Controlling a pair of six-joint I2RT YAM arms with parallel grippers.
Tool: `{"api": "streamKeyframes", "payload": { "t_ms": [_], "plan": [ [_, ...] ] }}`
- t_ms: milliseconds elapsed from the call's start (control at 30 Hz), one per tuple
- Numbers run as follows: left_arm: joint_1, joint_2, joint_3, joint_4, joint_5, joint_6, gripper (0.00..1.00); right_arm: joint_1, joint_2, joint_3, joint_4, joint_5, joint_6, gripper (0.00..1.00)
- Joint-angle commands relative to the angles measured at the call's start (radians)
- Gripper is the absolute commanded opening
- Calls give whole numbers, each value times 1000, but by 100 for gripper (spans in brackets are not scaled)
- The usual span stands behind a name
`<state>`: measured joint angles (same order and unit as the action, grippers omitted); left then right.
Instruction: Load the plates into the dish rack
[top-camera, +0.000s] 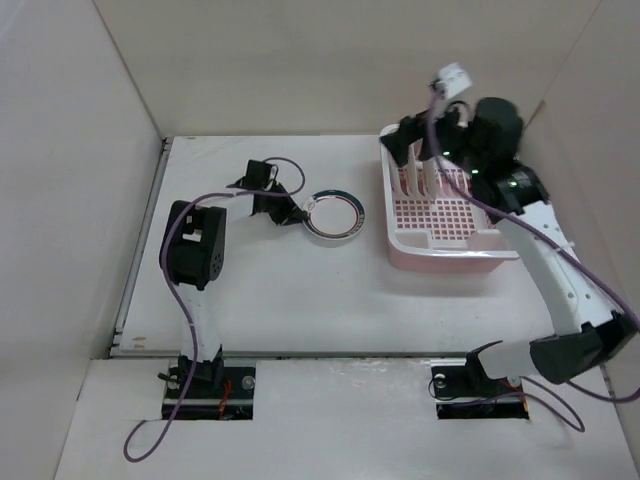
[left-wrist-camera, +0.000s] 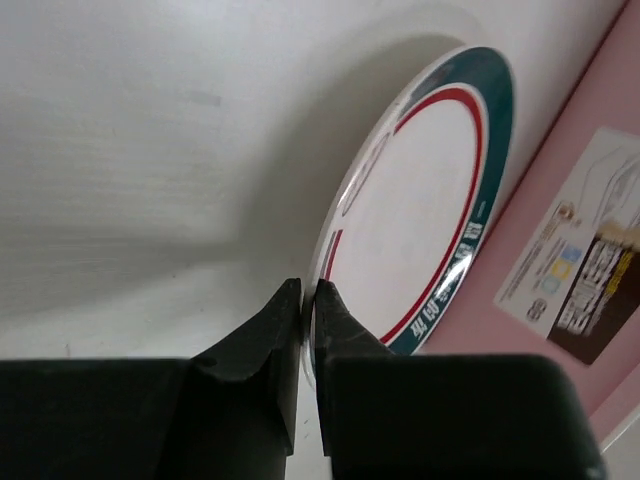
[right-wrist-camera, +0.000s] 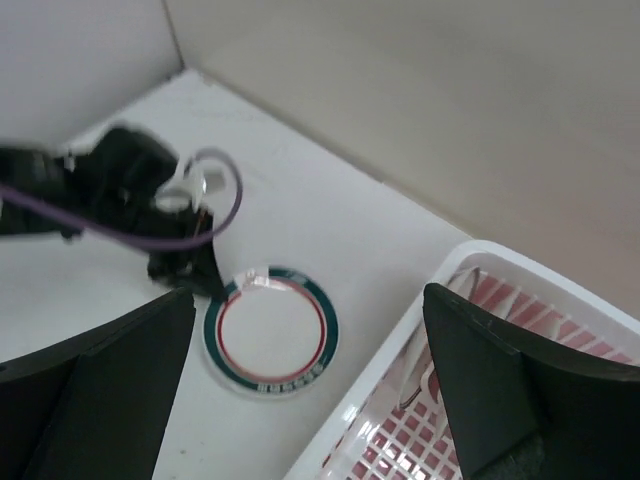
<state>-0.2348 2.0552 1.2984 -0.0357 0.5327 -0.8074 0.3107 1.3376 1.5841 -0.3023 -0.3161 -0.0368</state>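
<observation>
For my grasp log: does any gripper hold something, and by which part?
The left gripper pinches the teal-rimmed plate by its rim; the right gripper holds nothing.

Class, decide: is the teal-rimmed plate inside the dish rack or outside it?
Outside: the plate sits on the table, beside the pink rack.

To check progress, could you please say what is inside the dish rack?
No plates can be seen in the slots of the dish rack. The right arm covers the far right corner, so that spot is unclear.
</observation>
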Motion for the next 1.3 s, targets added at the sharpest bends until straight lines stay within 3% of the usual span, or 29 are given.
{"api": "streamKeyframes", "payload": {
  "t_ms": [0, 33, 133, 200, 300, 567, 733, 1100, 1200, 1267],
  "plan": [
    [6, -90, 232, -384, -308, 33, 0, 239, 78, 56, -121, 375, -288, 100],
    [6, -104, 296, -526, -351, 46, 0, 319, 95, 56, -121, 506, -314, 100],
    [15, -113, 546, -750, -497, 47, 0, 384, 165, 56, -98, 619, -344, 100],
    [15, -104, 690, -829, -533, 47, 0, 432, 205, 56, -65, 632, -389, 100],
    [25, -113, 756, -895, -522, 36, 0, 510, 239, -13, 32, 710, -448, 100],
    [43, -248, 658, -883, -381, -10, 0, 544, 297, -87, 215, 609, -526, 97],
    [63, -294, 636, -848, -251, -45, 0, 544, 360, -73, 215, 559, -537, 96],
    [72, -323, 592, -813, -165, -79, 0, 544, 442, -3, 166, 465, -515, 93],
    [72, -333, 592, -803, -134, -79, 0, 521, 480, 19, 166, 454, -503, 87],
    [72, -333, 592, -794, -134, -79, 0, 521, 505, 31, 175, 466, -491, 77]
  ]
}}
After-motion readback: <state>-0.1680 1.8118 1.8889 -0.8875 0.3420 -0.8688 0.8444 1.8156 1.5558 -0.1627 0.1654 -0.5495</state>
